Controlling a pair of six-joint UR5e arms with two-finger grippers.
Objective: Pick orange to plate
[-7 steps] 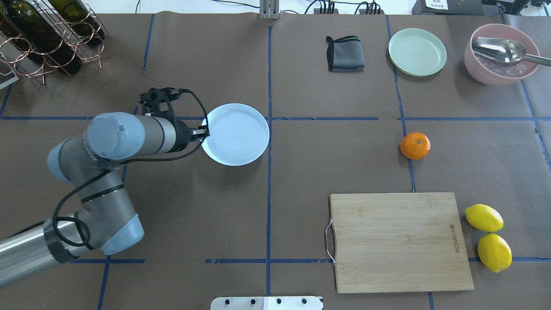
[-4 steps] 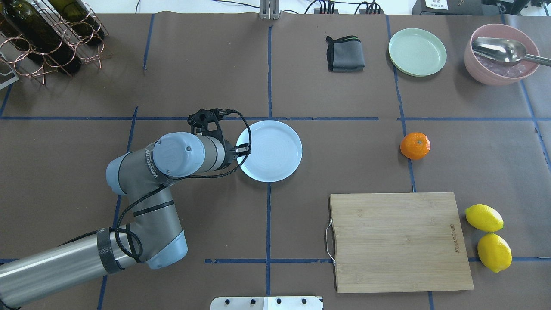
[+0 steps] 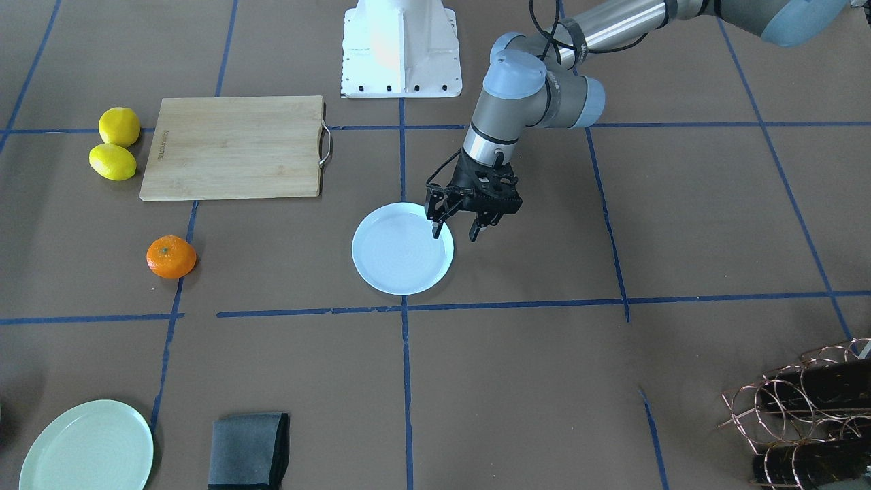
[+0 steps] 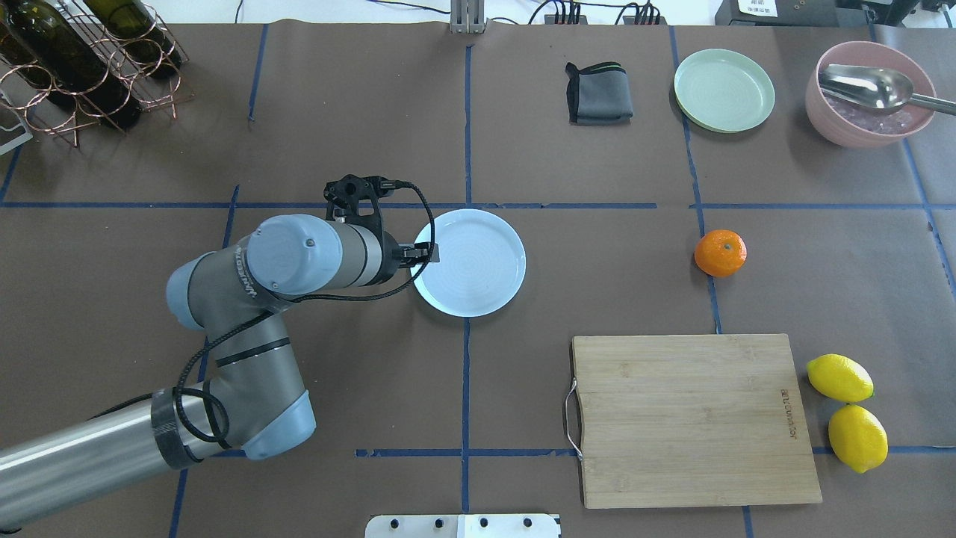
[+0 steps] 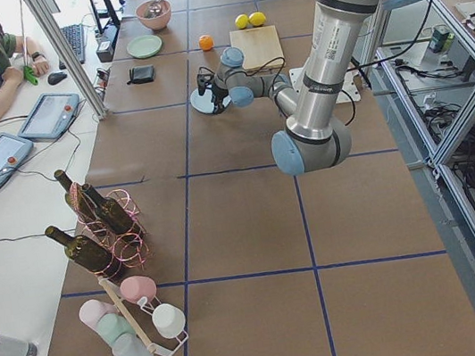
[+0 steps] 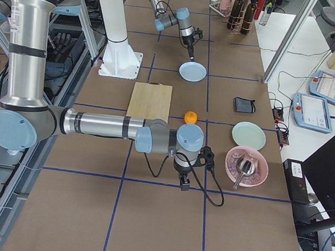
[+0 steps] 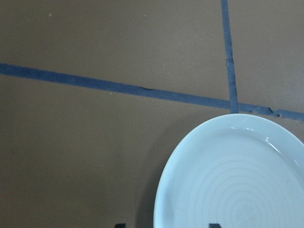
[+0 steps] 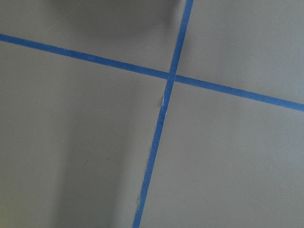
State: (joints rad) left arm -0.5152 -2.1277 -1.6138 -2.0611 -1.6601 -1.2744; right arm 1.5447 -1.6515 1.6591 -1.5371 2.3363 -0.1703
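Note:
The orange (image 4: 720, 253) lies alone on the brown table, right of centre, and also shows in the front view (image 3: 171, 256). The pale bluish-white plate (image 4: 478, 261) rests flat near the table's middle. My left gripper (image 3: 454, 236) is open at the plate's (image 3: 402, 248) left rim, one finger over the inside and one outside it. The left wrist view shows the plate (image 7: 237, 185) with that rim between the two fingertips. My right gripper (image 6: 183, 186) appears only in the right side view, well above the table a little nearer than the orange (image 6: 190, 117); I cannot tell its state.
A wooden cutting board (image 4: 694, 418) lies at the near right with two lemons (image 4: 840, 377) beside it. At the far right are a pale green plate (image 4: 724, 90), a dark folded cloth (image 4: 599, 93) and a pink bowl (image 4: 870, 119) with a spoon. A wine rack (image 4: 82, 60) fills the far left corner.
My left arm moved the plate to the right and toward the robot, to the table's middle. Over the last half second the plate stayed put. The orange has not moved.

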